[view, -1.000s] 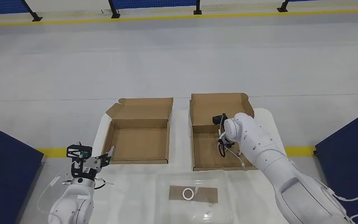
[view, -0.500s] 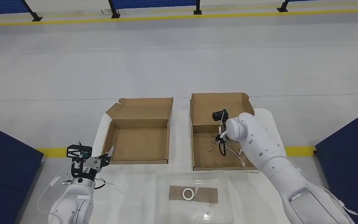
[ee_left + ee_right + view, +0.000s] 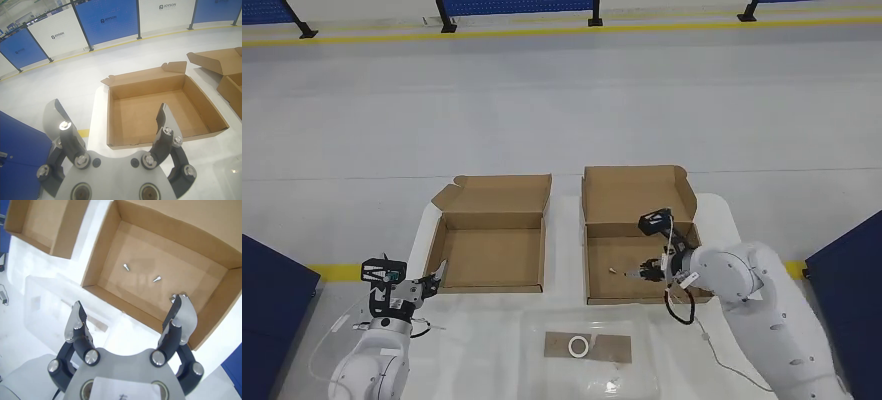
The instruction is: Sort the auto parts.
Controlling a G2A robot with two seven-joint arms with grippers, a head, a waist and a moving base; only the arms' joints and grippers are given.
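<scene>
Two open cardboard boxes stand side by side on the white table. The left box [image 3: 492, 255] [image 3: 151, 113] has nothing in it. On the floor of the right box [image 3: 617, 248] [image 3: 170, 262] lie two small silver bolts [image 3: 126, 267] [image 3: 157, 278]; a third metal piece [image 3: 172, 298] peeks out from behind a fingertip. My right gripper [image 3: 650, 270] [image 3: 128, 300] hangs open above that box's near right part, holding nothing. My left gripper [image 3: 432, 275] [image 3: 110, 103] stands open at the table's front left, just outside the left box's near corner.
A clear plastic bin stands at the table's front middle, with a brown card [image 3: 607, 347] and a white ring [image 3: 579, 346] showing in it. Both box lids [image 3: 632, 190] stand open at the back. Blue panels [image 3: 267, 300] flank the table.
My right arm has swung from over the right box's middle toward its right side and nearer the front. A small bolt now shows on the box floor. The left arm has kept still.
</scene>
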